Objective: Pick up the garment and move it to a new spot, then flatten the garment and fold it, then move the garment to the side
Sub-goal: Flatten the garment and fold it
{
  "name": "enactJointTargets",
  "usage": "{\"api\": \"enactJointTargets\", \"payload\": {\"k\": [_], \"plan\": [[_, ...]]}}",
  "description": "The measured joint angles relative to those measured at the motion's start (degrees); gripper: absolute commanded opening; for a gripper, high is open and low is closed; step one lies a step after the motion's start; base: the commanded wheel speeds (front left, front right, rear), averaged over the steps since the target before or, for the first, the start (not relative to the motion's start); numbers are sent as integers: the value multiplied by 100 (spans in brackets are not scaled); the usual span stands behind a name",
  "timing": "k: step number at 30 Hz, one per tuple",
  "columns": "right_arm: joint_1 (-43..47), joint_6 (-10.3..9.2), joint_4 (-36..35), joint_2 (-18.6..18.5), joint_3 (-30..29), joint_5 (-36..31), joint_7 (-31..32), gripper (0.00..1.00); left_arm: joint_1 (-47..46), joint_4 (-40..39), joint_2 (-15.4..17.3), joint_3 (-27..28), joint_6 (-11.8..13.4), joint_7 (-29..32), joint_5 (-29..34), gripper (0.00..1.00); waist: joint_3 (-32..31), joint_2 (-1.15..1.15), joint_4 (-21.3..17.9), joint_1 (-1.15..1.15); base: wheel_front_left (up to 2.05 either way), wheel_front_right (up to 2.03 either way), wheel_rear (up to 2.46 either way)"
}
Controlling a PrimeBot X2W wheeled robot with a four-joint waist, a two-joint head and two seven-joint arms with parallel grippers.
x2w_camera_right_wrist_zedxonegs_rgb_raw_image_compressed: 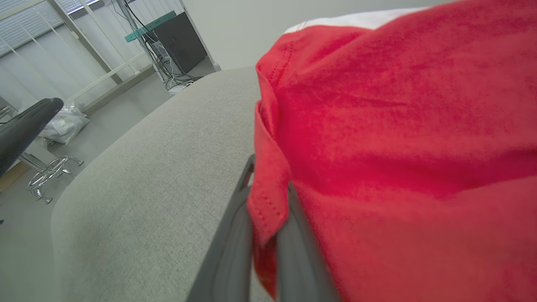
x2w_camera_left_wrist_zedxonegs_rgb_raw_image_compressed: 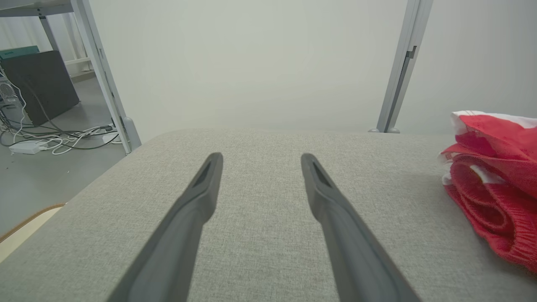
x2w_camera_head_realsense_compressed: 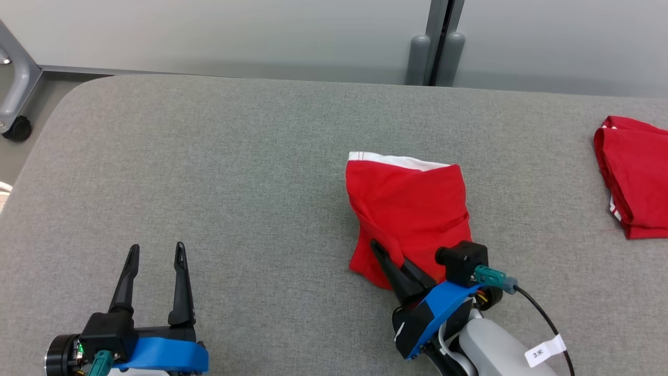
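The garment (x2w_camera_head_realsense_compressed: 412,209) is red with a white band along its far edge and lies folded in the middle of the grey padded table (x2w_camera_head_realsense_compressed: 235,156). My right gripper (x2w_camera_head_realsense_compressed: 381,250) is shut on the garment's near left hem. In the right wrist view a fold of the red garment (x2w_camera_right_wrist_zedxonegs_rgb_raw_image_compressed: 398,126) sits pinched between the two fingers of the right gripper (x2w_camera_right_wrist_zedxonegs_rgb_raw_image_compressed: 268,180). My left gripper (x2w_camera_head_realsense_compressed: 157,248) rests open at the near left, well apart from the cloth, with nothing between its fingers. The left wrist view has the left gripper (x2w_camera_left_wrist_zedxonegs_rgb_raw_image_compressed: 260,157) over bare table and the garment (x2w_camera_left_wrist_zedxonegs_rgb_raw_image_compressed: 495,176) off to the right.
A second folded red garment (x2w_camera_head_realsense_compressed: 634,177) lies at the table's right edge. A wall with a grey post (x2w_camera_head_realsense_compressed: 438,42) stands just behind the table. Off the table's left end are a frame with a caster wheel (x2w_camera_head_realsense_compressed: 16,128) and floor cables (x2w_camera_left_wrist_zedxonegs_rgb_raw_image_compressed: 54,140).
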Motion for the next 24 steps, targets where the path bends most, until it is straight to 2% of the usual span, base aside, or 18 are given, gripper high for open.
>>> {"api": "enactJointTargets", "payload": {"k": [3, 4, 5, 10, 16, 22, 23, 24], "plan": [[18, 0, 155, 79, 22, 91, -81, 0, 0, 10, 0, 7, 15, 0, -29, 100, 19, 0, -24, 0, 0, 0, 0], [13, 0, 194, 78, 24, 76, -111, 54, 0, 20, 0, 4, 16, 0, -31, 100, 17, 0, -30, 0, 0, 0, 0], [8, 0, 221, 79, 43, 53, -132, 100, 0, 26, 0, -7, 19, 0, -33, 100, 13, 0, -40, 0, 0, 0, 0], [-55, 0, 126, 85, 8, -67, -176, 100, 0, 51, -1, -23, 20, 0, -32, 100, -49, 0, -110, 0, 0, 0, 0], [63, 0, -514, -245, -886, -308, -187, 100, 3, 53, -1, -23, 16, 0, -22, 100, -131, 0, -151, 0, 0, 0, 0], [168, 0, -659, -399, -1610, -848, -188, 100, 7, 47, -1, -73, 13, 0, -20, 100, -114, 0, -119, 0, 0, 0, 0], [167, 0, -672, -400, -1697, -948, -189, 69, 6, 47, 0, -78, 9, 0, -20, 100, -103, 0, -109, 0, 0, 0, 0], [163, 0, -678, -399, -1750, -1079, -189, 17, 6, 47, -1, -80, 8, 0, -20, 100, -92, 0, -98, 0, 0, 0, 0]]}}
